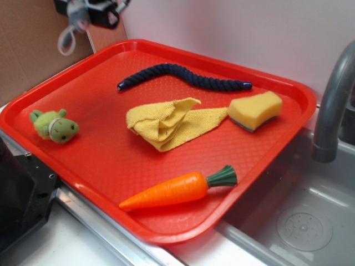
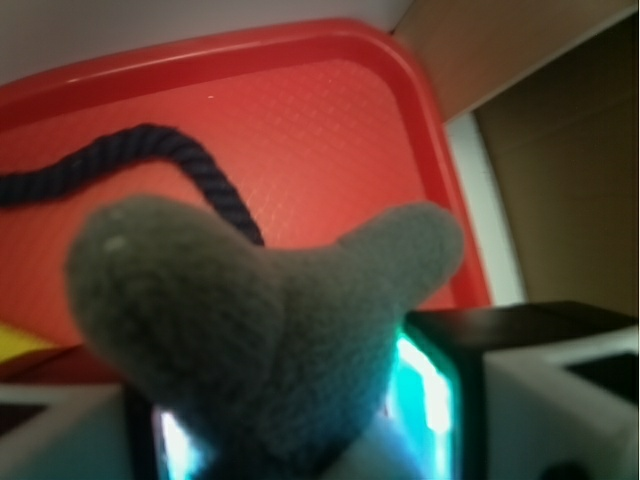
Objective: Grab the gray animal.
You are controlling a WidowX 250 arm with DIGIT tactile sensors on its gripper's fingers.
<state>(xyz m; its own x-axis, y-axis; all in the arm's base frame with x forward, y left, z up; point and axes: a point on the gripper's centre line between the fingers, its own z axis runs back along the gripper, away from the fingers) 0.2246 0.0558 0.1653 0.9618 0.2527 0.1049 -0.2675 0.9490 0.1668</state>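
A red tray [image 1: 111,160] bears a navy rope [image 1: 183,75], yellow cloth [image 1: 166,124], orange carrot [image 1: 166,191], green frog [image 1: 55,126].

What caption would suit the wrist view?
Gripper shut on the gray animal, lifted above the red tray.

The gray animal [image 2: 270,330], fuzzy plush, hangs above the tray's far corner; apparently clamped in the claw [image 1: 91,14].
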